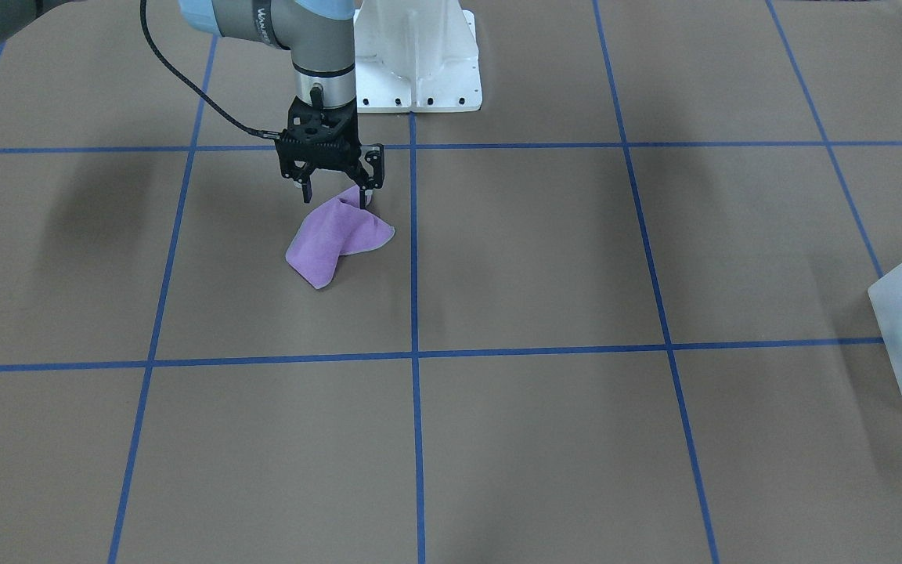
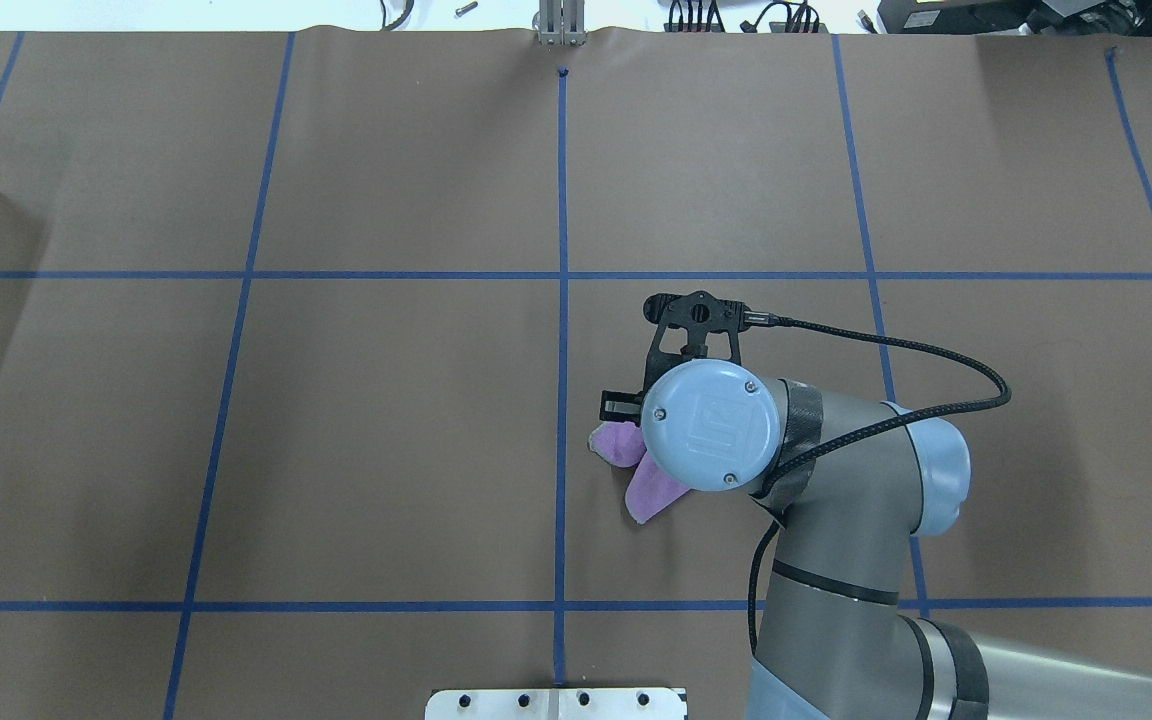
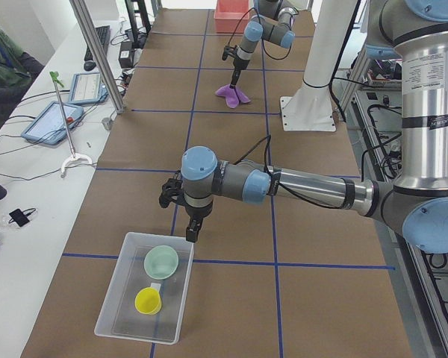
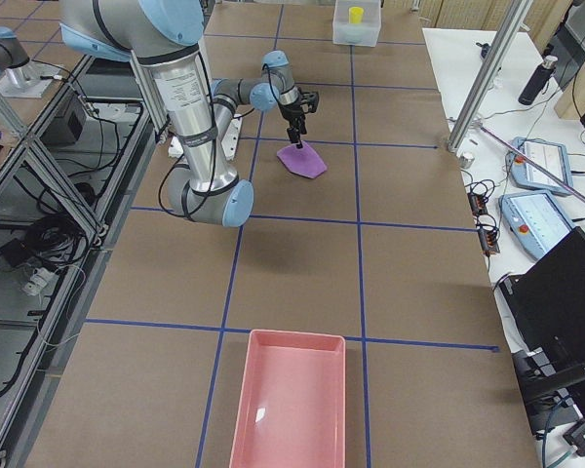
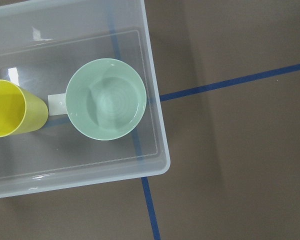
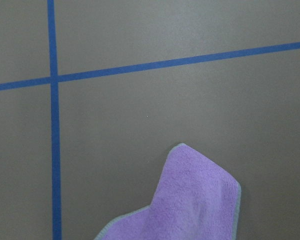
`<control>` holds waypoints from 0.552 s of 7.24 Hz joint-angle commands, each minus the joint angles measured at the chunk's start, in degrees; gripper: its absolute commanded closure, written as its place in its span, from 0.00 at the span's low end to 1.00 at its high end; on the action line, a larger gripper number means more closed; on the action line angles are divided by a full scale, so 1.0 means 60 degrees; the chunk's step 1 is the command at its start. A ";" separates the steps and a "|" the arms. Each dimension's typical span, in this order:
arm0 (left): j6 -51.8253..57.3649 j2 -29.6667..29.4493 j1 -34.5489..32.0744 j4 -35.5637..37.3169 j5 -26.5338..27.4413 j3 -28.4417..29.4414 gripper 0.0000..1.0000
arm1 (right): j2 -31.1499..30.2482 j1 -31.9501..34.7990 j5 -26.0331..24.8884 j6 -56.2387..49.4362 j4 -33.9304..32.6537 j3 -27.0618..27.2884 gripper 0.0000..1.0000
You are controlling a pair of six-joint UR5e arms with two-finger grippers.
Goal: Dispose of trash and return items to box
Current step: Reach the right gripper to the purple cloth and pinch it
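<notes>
The trash, a purple cloth (image 1: 333,239) with pale edging, lies crumpled on the brown table near the robot's base. My right gripper (image 1: 335,192) points down onto its raised upper corner, fingers apart on either side: open. The right wrist view shows only the cloth (image 6: 200,200) at the bottom edge. The box (image 5: 155,125), a frosted tub, holds the pale green bowl (image 5: 106,105) and a yellow cup (image 5: 10,109). My left gripper (image 3: 190,237) hangs just beyond the box's (image 3: 112,313) far rim; it is open.
A pink tray (image 4: 291,409) sits at the table's end on my right. The white robot base (image 1: 420,63) stands behind the cloth. A side bench with tablets (image 3: 56,119) and a seated person (image 3: 0,67) runs along the far edge.
</notes>
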 commanded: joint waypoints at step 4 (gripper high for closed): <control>0.0000 0.0063 0.0001 -0.0045 0.0000 0.0016 0.01 | -0.0007 0.0125 -0.0146 -0.0172 0.0012 0.0186 1.00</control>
